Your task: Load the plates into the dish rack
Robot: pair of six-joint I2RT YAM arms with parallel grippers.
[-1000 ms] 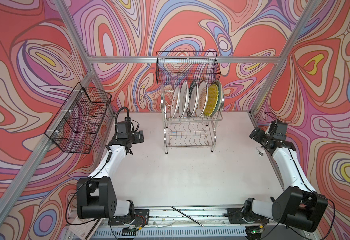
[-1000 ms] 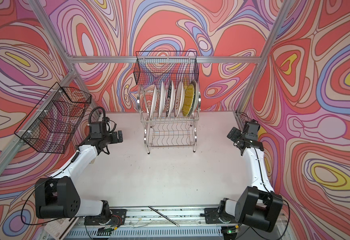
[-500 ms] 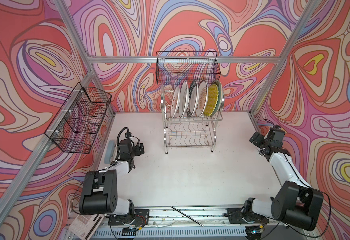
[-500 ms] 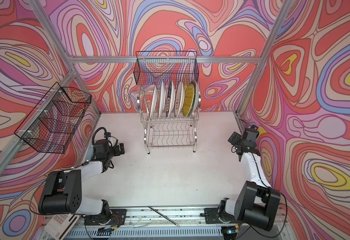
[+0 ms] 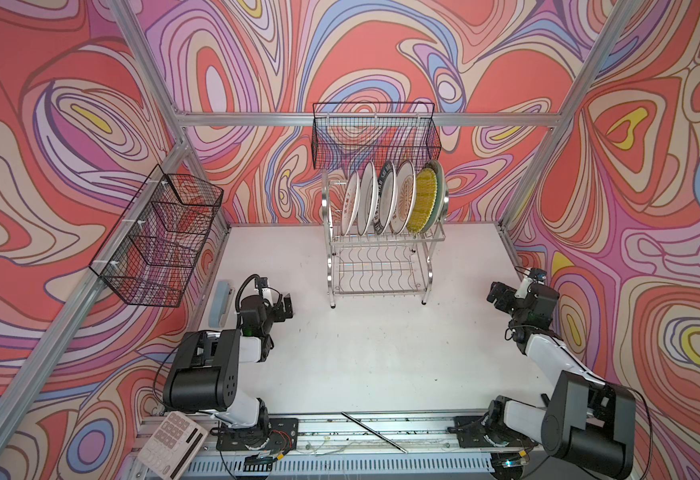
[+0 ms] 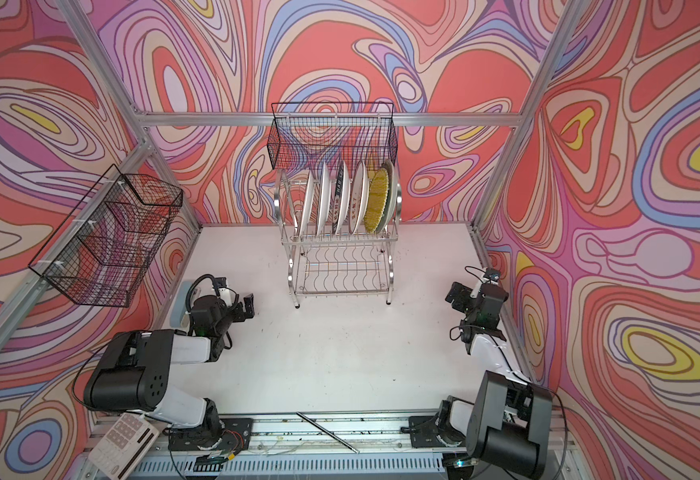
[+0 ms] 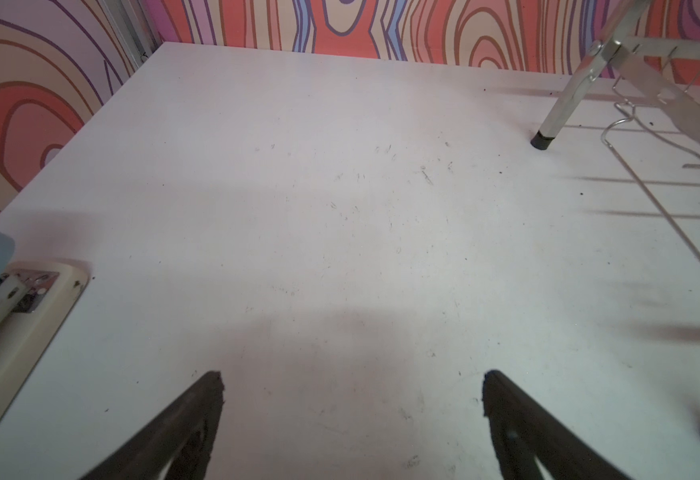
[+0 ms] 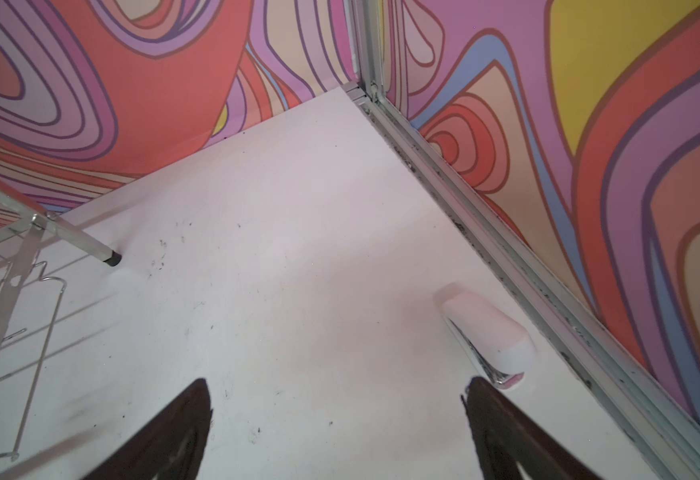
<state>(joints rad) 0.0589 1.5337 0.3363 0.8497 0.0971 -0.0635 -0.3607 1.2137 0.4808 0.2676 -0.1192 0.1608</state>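
6 round patterned dinner plates (image 5: 389, 199) stand on edge in upper slots of shiny chrome 2-tier wire rack (image 5: 330, 257), far centre, wires propping each upright; L gripper (image 7: 352, 384) & R gripper (image 8: 335, 390) jaws wide apart, empty, near side, so load looks done.

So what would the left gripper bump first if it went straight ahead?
Likely the bare table; the open left gripper tilts down toward it. The rack's leg sits off to one side, though depth is unclear.
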